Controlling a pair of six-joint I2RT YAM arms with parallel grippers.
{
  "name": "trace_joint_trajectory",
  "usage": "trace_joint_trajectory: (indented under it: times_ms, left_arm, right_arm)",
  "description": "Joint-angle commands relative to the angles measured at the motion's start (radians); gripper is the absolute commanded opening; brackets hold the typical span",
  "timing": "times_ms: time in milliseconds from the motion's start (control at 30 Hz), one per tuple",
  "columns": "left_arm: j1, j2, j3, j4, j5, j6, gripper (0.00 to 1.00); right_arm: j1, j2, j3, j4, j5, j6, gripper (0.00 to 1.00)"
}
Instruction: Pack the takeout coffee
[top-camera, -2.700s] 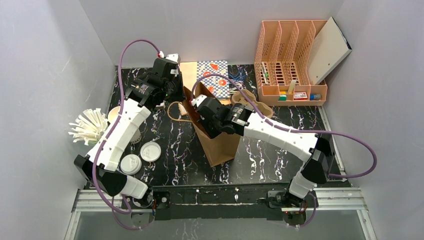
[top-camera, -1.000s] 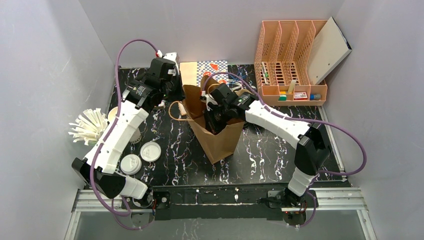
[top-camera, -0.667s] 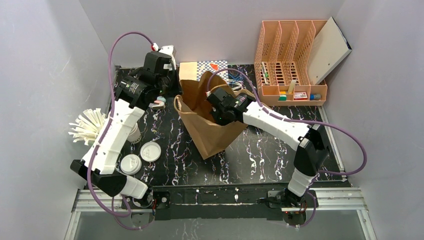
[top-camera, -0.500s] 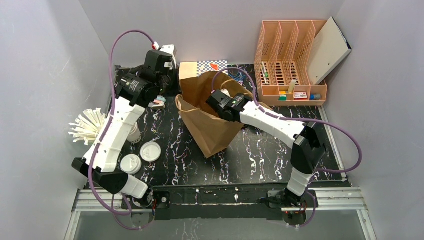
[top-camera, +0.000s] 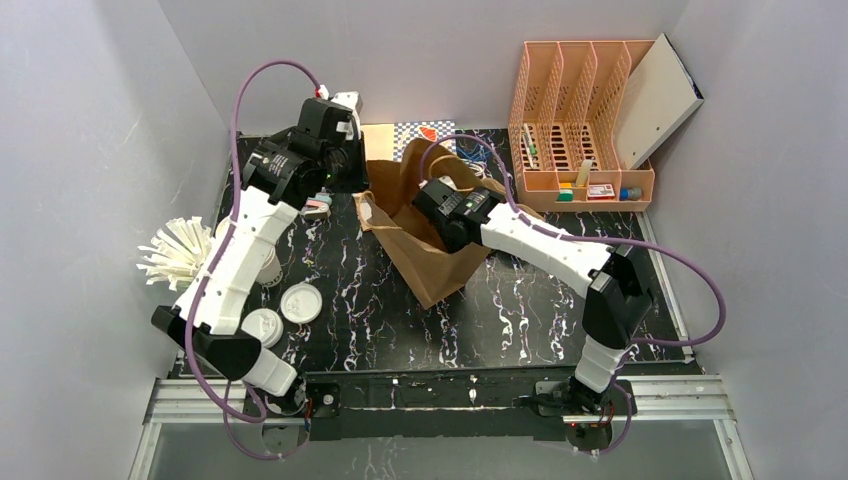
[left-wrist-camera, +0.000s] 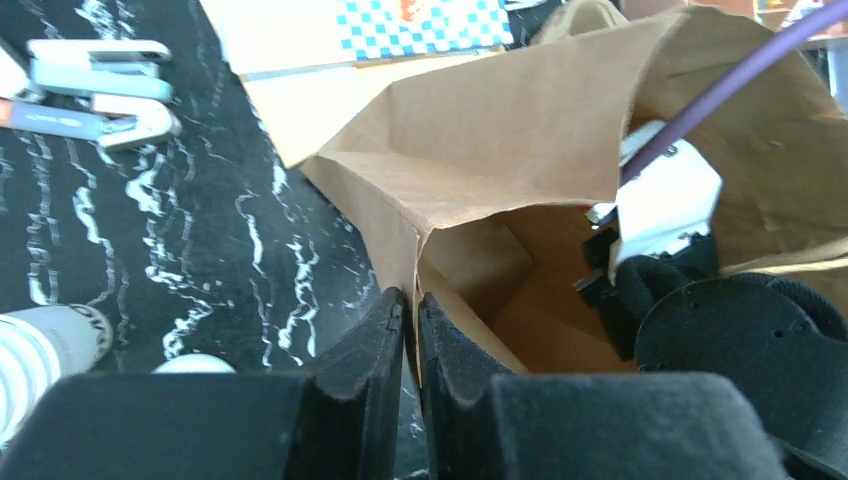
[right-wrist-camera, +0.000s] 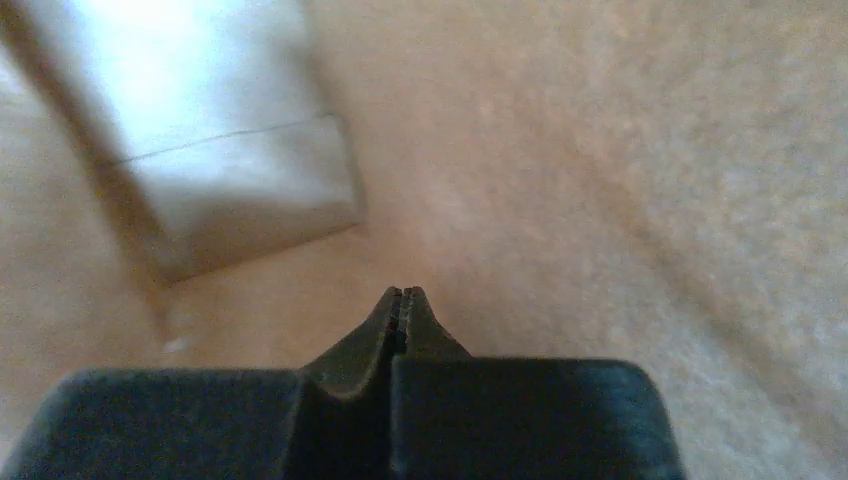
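White-lidded cups (top-camera: 300, 303) lie well apart from left end effector (left-wrist-camera: 410, 310) above bag (top-camera: 440, 272).

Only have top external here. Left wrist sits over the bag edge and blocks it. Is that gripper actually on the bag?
Observer: No. In the left wrist view the left gripper is slightly open above the rim of the paper bag, with no paper held between its fingers.
Operator: Right gripper is down inside. Holding anything?
Observer: No. The right wrist view shows the right gripper shut on nothing, with brown paper around it.
Operator: Anything lying in the bag?
Observer: Nothing in the part of the inside that the left wrist view shows. The right arm blocks the rest.
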Motion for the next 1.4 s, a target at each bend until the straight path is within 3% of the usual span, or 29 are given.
trace_joint_trajectory:
  times_ms: [0, 67, 167, 367, 600, 633, 767, 833, 1000, 1367]
  left_arm:
    - [0.006, -0.083, -0.128, 0.151, 0.141, -0.037, 0.18]
    - [0.006, -0.103, -0.179, 0.194, 0.143, -0.052, 0.36]
    - [0.007, -0.144, -0.223, 0.202, 0.093, -0.068, 0.52]
    - [0.01, -0.346, -0.355, 0.235, 0.002, -0.101, 0.63]
    - [0.01, -0.435, -0.37, 0.144, -0.088, -0.096, 0.74]
    - [0.011, -0.456, -0.394, 0.152, -0.095, -0.097, 0.74]
    - [0.011, -0.509, -0.5, 0.194, -0.115, -0.117, 0.5]
    - [0.01, -0.517, -0.576, 0.235, -0.08, -0.144, 0.46]
    - [0.01, -0.542, -0.718, 0.332, -0.047, -0.184, 0.46]
    - [0.011, -0.521, -0.826, 0.458, -0.025, -0.197, 0.47]
  right_arm:
    - [-0.002, -0.065, -0.003, 0.108, -0.272, -0.063, 0.01]
    - [-0.002, -0.049, -0.005, 0.125, -0.294, -0.063, 0.01]
    - [-0.002, -0.01, 0.007, 0.105, -0.269, -0.06, 0.01]
    - [-0.002, 0.018, 0.031, 0.087, -0.295, -0.092, 0.01]
    - [-0.002, -0.015, 0.004, 0.099, -0.376, -0.166, 0.01]
    - [-0.002, -0.015, 0.004, 0.095, -0.38, -0.171, 0.01]
    - [-0.002, 0.007, 0.013, 0.051, -0.434, -0.175, 0.01]
    - [-0.002, 0.034, 0.019, 0.027, -0.453, -0.175, 0.01]
    - [-0.004, 0.094, 0.019, -0.016, -0.439, -0.151, 0.01]
    - [-0.006, 0.144, 0.049, -0.08, -0.47, -0.104, 0.01]
